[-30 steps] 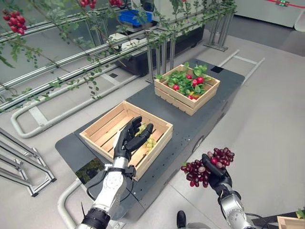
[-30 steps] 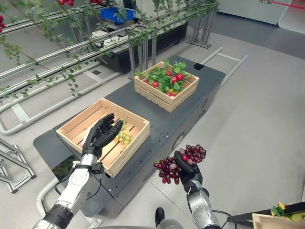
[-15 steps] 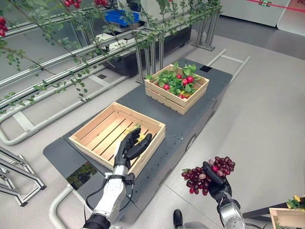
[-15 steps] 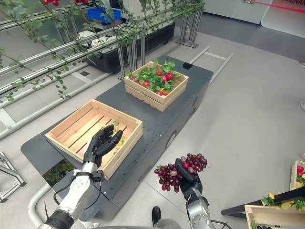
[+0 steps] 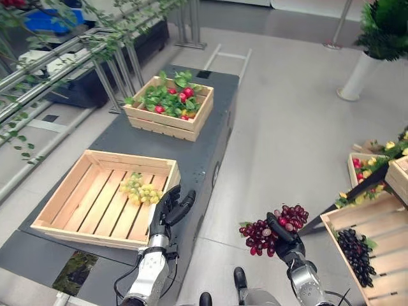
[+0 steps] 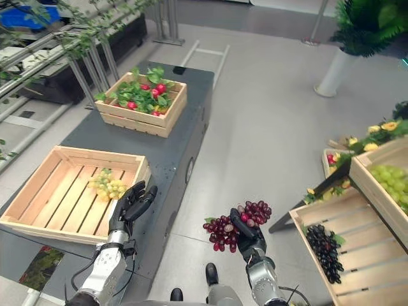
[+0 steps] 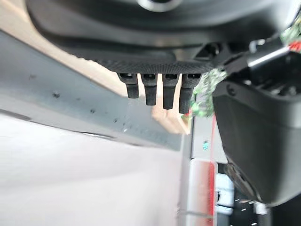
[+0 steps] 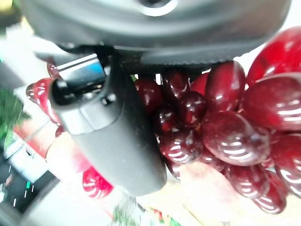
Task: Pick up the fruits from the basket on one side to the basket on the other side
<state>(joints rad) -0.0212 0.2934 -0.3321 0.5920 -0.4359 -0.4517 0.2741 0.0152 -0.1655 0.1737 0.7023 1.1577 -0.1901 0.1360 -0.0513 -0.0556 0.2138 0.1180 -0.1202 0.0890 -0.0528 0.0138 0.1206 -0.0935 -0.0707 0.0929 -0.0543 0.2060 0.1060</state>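
Red grapes (image 5: 274, 228) in right robot hand (image 5: 284, 237)

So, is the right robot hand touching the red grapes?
Touching. In the right wrist view the right robot hand presses its thumb against the red grapes.

My right hand (image 6: 245, 234), dark and raised on its silver-grey arm, has thumb and fingers curled round a bunch of dark red grapes (image 6: 226, 224), which spills out to both sides of my palm. My left hand (image 5: 167, 210) stands upright on its own silver-grey arm, well apart from the grapes, its fingers (image 7: 162, 90) straight and relaxed, thumb spread, holding nothing.
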